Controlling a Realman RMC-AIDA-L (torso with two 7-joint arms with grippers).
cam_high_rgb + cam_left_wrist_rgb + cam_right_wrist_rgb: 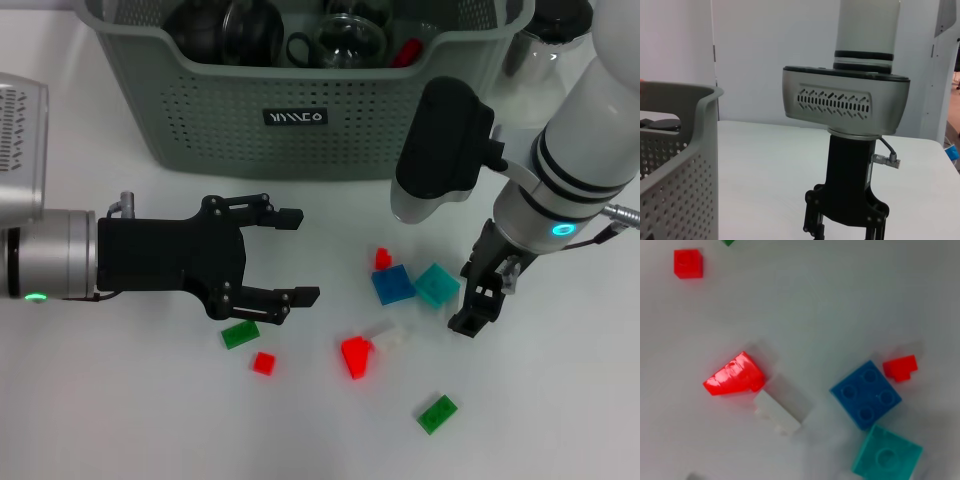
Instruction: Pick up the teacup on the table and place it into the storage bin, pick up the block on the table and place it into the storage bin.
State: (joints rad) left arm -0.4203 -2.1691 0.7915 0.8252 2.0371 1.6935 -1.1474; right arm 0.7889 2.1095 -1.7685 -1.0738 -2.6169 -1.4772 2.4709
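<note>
The grey-green storage bin (300,110) stands at the back and also shows in the left wrist view (680,165). A clear glass cup (350,42) lies inside it beside a dark-lidded glass pot (225,25). No teacup is on the table. My right gripper (484,298) is open and hangs just right of a teal block (437,284) and a blue block (393,285); the right wrist view shows the blue block (866,395) and the teal block (886,458) below it. My left gripper (298,256) is open and empty, above the table in front of the bin.
More blocks lie around: a small red one (382,259), a red wedge (356,356) touching a white block (390,337), a green one (239,334), a red cube (263,362) and another green one (437,413). A clear bottle (545,50) stands right of the bin.
</note>
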